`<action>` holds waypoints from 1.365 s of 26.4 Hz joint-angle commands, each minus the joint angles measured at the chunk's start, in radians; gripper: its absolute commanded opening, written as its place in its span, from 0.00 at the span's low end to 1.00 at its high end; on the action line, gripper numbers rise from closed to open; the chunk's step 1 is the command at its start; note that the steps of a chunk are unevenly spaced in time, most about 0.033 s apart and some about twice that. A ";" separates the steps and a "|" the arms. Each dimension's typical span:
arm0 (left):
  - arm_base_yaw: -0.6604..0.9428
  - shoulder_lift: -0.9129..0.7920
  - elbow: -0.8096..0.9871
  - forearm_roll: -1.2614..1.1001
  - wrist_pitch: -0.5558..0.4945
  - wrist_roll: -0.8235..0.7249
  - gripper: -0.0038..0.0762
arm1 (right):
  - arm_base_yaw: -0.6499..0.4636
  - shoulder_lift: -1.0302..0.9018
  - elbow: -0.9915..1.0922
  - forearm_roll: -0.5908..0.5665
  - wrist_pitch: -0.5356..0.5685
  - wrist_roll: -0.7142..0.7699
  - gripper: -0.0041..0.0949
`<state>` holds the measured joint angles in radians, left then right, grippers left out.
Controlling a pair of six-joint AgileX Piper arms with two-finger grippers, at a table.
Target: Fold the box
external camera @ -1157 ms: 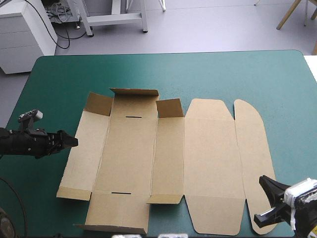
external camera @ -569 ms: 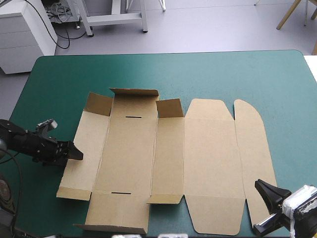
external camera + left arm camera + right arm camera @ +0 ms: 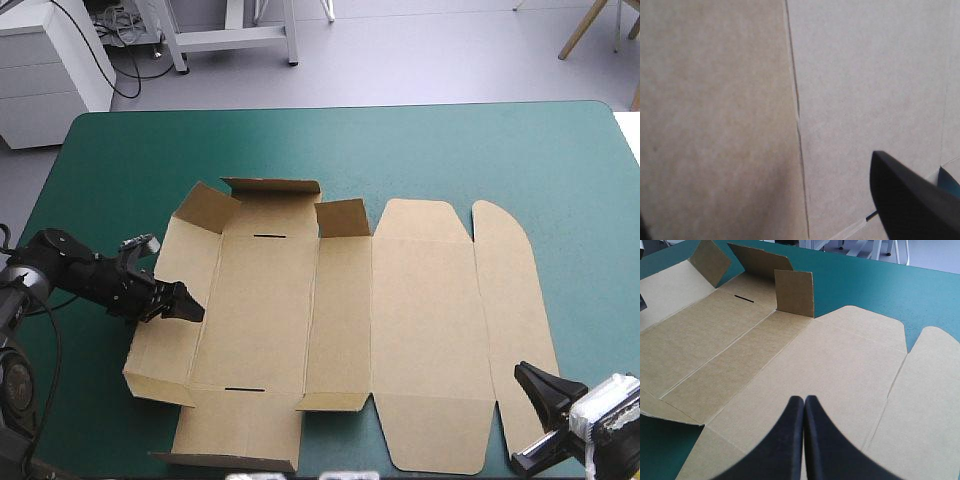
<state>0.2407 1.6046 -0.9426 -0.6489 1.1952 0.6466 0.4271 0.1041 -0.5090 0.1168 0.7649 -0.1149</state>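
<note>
High view: the brown box (image 3: 420,330) is lying mid-tabletop (image 3: 500,150), its left panel tilting up against the left gripper (image 3: 190,305), fingers spread apart. The right gripper (image 3: 804,399), fingers pressed together, is hovering near the tabletop's near right corner.

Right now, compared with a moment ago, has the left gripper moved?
Yes. The left gripper has moved away from the table's left edge, in over the box.

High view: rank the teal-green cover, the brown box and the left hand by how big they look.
Largest: the teal-green cover.
Next: the brown box, lying spread over much of it.
Smallest by far: the left hand, at the box's left wall.
</note>
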 commanded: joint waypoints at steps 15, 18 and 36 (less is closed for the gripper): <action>-0.048 -0.032 -0.200 0.014 0.086 -0.031 0.04 | -0.004 0.013 -0.020 0.011 -0.077 -0.014 0.02; -0.122 -0.032 -0.298 0.176 0.065 -0.065 0.04 | -0.004 0.013 -0.020 0.016 -0.077 -0.014 0.02; -0.674 0.071 -0.603 1.080 -0.326 -0.090 0.04 | -0.004 0.013 -0.010 0.025 -0.103 -0.026 0.02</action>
<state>-0.3647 1.6975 -1.5075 0.3077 0.9791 0.5477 0.4271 0.1041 -0.4923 0.1344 0.7399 -0.1300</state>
